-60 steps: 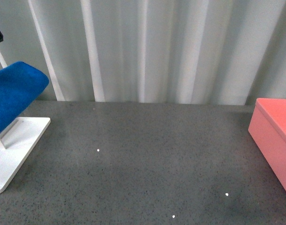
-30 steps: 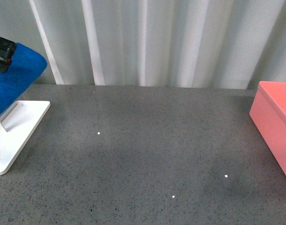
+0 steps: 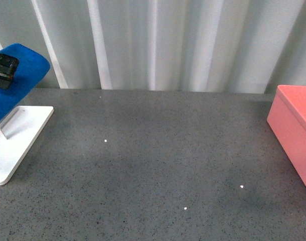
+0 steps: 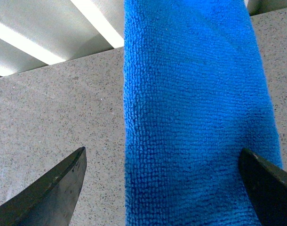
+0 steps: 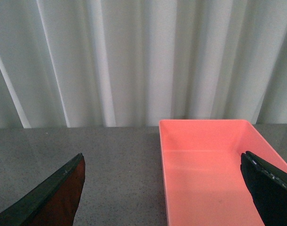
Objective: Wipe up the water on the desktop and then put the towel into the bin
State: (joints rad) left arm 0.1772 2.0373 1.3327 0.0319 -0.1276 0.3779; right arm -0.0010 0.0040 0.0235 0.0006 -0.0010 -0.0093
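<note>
The blue towel (image 3: 25, 68) hangs over a rod of the white stand at the far left of the dark grey desktop (image 3: 158, 150). A black part of my left arm (image 3: 2, 70) shows against the towel. In the left wrist view my left gripper (image 4: 162, 157) is open and straddles the towel (image 4: 195, 108), with one finger (image 4: 54, 193) over the desktop and the other (image 4: 270, 188) at the towel's far edge. The pink bin (image 3: 293, 130) stands at the right edge. My right gripper (image 5: 162, 162) is open and empty above the bin's near wall (image 5: 163, 179).
The white stand's flat base (image 3: 17, 150) lies at the front left. Three small bright specks (image 3: 105, 140) dot the desktop. A white pleated curtain (image 3: 158, 45) closes off the back. The bin's inside holds nothing.
My left gripper has come down from the upper left corner onto the top of the towel. The front view has shifted a little, so the scene sits higher in frame.
</note>
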